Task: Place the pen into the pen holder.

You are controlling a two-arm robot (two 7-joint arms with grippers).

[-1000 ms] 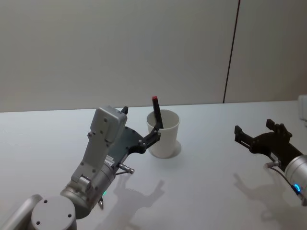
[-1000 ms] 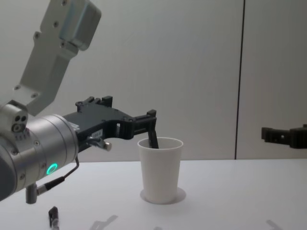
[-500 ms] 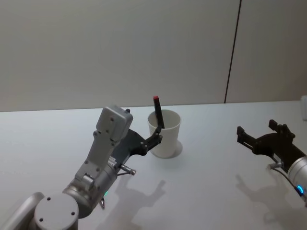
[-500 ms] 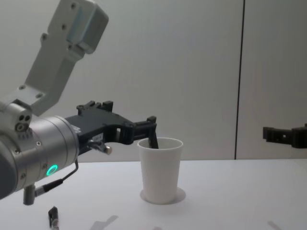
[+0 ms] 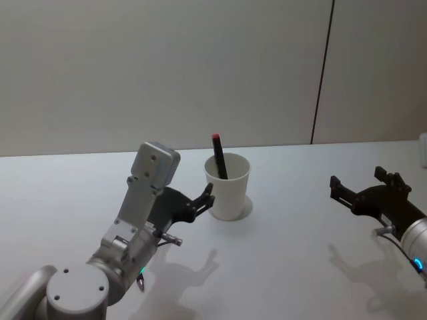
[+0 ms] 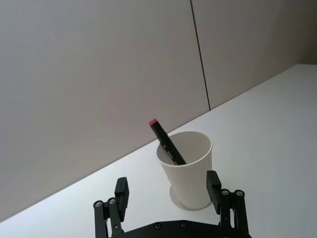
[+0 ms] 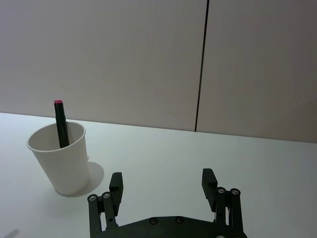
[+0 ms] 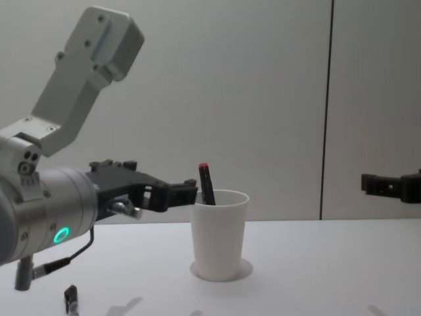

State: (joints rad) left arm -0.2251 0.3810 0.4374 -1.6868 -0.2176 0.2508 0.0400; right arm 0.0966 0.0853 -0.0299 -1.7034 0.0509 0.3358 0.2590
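Pen (image 6: 167,144) leans in pen holder (image 6: 190,168); left pincer (image 6: 167,182) spread, seemingly clear.

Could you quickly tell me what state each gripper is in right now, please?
Left gripper: open, empty, beside the pen holder, in which the pen stands.
Right gripper: open, empty, well off to the holder's right.

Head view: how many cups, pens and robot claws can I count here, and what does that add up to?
Cups: 1, the white paper cup.
Pens: 1, the black pen with a red tip, standing in that cup.
Grippers: 2, the left gripper beside the cup and the right gripper far off to the side, both open.
Total: 4
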